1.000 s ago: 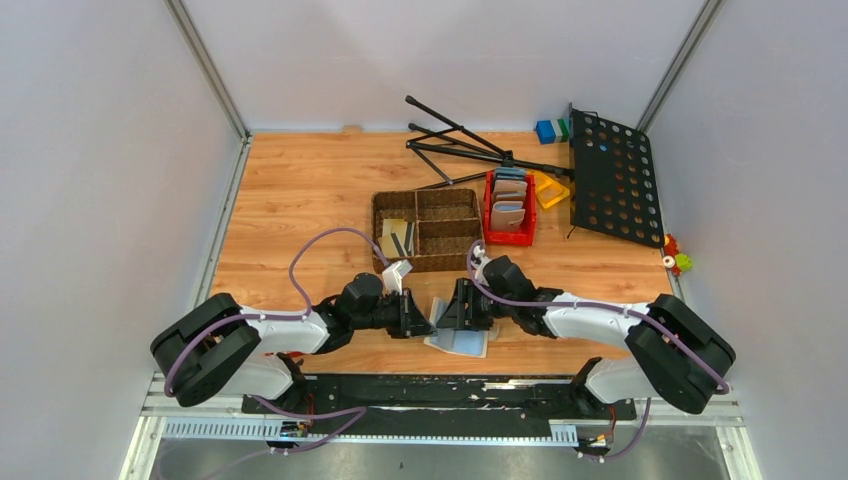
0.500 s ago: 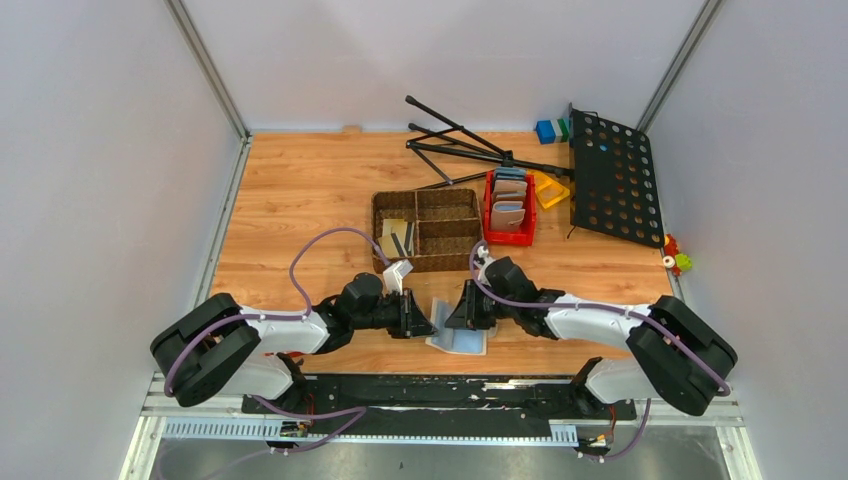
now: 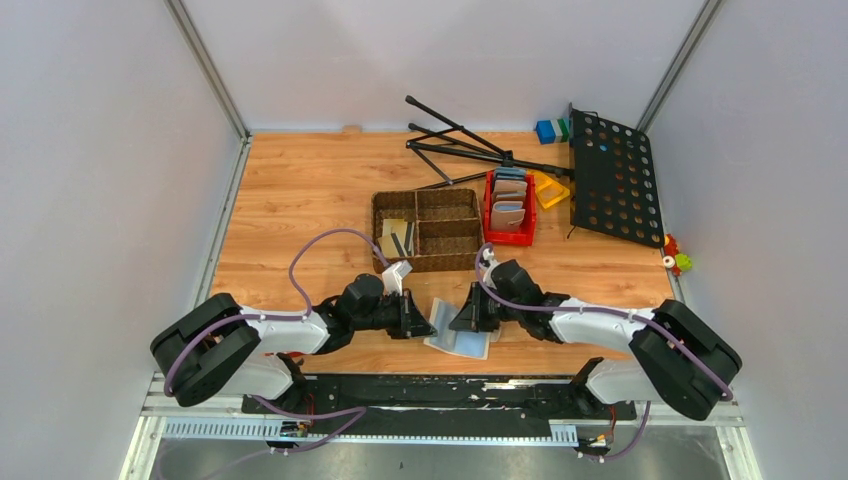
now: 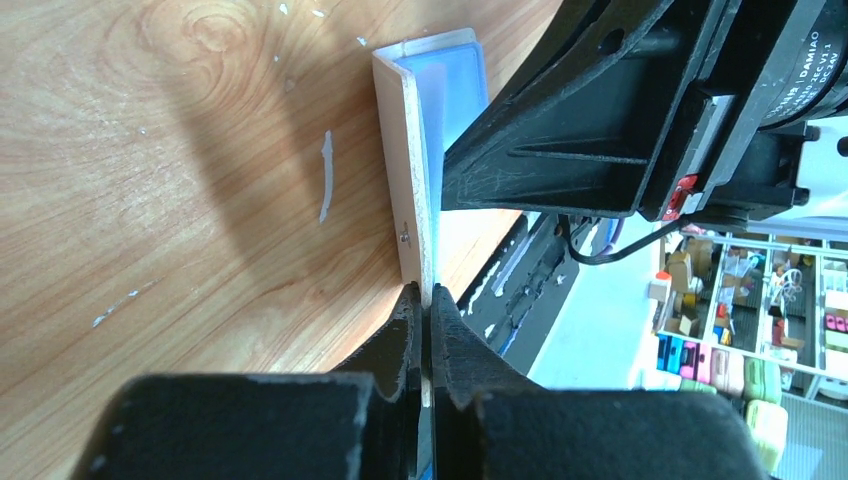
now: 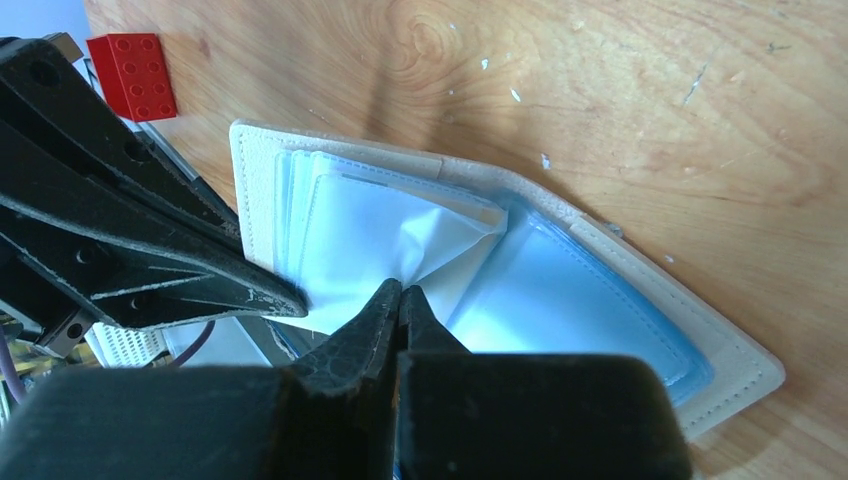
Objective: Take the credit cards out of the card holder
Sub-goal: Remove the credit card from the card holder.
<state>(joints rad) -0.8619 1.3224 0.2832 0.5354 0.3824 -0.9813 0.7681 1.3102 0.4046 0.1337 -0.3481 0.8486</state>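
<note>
Right wrist view: right end effector (image 5: 400,298) has its fingers pinched together on the pale inner pocket (image 5: 400,230) of the card holder (image 5: 735,362), and the lining is bunched up into the pinch. Can't tell whether a card edge is caught in there or only fabric.

Left wrist view: left end effector (image 4: 430,312) is clamped narrow on the edge of the beige cover, holding that flap upright off the desk (image 4: 150,200). The other half lies flat, blue-grey side up.

Card holder sits open at the near edge of the desk, between the two arms. No credit cards (image 3: 397,240) show inside it from here. A tan one and a dark one lie in a left compartment of the woven basket (image 3: 425,193), just beyond the arms. A red brick (image 5: 130,72) lies apart from the holder and doesn't matter here.

Step, my read: extraction from a pocket, with the left bracing and the right pulling.

Next move needs:
- right to draw along the pocket opening, not upward, or the whole holder lifts
- left to hold firm as the counterforce
- if only lining comes out, release and re-pinch deeper on a card edge
</note>
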